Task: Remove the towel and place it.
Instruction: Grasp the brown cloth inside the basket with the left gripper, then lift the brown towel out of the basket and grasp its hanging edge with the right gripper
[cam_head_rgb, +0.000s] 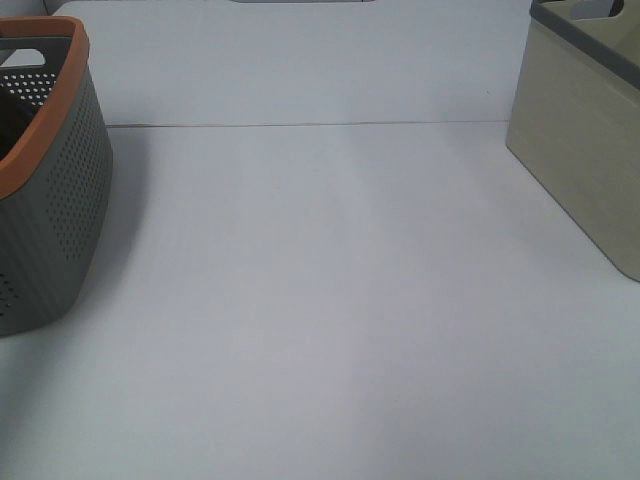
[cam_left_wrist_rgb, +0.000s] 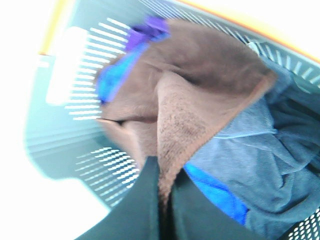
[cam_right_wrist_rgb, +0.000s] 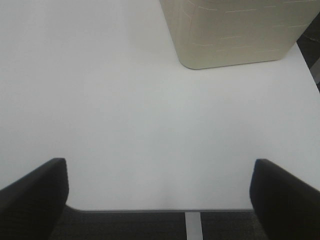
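The left arm's jaws are clamped together on a raised fold of the brown towel (cam_left_wrist_rgb: 200, 85). The towel lies inside the grey perforated basket (cam_left_wrist_rgb: 60, 145), on top of a bright blue cloth (cam_left_wrist_rgb: 220, 197) and a grey-blue cloth (cam_left_wrist_rgb: 260, 160). The right arm's jaws stand wide apart, holding nothing, above the white surface (cam_right_wrist_rgb: 125, 125), with a beige bin (cam_right_wrist_rgb: 235, 35) beyond them.

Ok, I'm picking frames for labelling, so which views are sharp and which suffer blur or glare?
Left wrist view: motion-blurred, blown-out white outside the basket, yet the brown towel pinched in the left gripper is readable. Exterior high view: sharp, evenly lit, soft shadow beside the basket. Right wrist view: table pale and free of glare, fingers of the open right gripper dark, soft-edged.
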